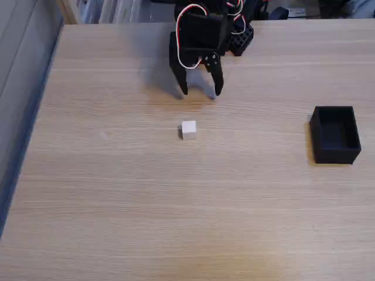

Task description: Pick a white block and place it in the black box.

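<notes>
A wooden table (117, 205) fills the fixed view. It is light brown with thin lines running across it.

Near the middle of the table sits the white block (188, 129). It is a tiny cube and it rests flat on the wood, all by itself. Nothing is touching it.

Farther up in the picture, close to the back edge of the table, is the black gripper (200, 92). Its two fingers point down toward the table and they stand apart with a clear gap between them — so the hand is open and holds nothing. Red and white wires (193, 12) loop over the top of it. The fingertips (183, 89) are above the block in the picture, and there is bare wood between them and the block. A soft shadow lies on the table under the fingers.

Over on the right side is the black box (335, 153). It is small and dark with thin walls, and its top is open. The inside looks dark. The box is well apart from the block and from the gripper — it sits near the right edge of the picture.

Along the left edge, a grey floor (17, 88) shows beside the table.
</notes>
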You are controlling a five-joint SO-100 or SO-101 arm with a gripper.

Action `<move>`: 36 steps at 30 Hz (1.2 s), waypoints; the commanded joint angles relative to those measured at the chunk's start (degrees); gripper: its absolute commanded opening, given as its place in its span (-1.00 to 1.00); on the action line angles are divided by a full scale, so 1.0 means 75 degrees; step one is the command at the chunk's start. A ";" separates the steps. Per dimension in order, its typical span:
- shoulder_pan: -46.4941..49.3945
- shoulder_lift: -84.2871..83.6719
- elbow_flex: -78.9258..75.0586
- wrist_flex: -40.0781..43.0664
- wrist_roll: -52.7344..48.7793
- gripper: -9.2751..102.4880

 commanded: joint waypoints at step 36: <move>-0.0258 -0.4980 -0.3867 -0.1195 0.0609 -0.29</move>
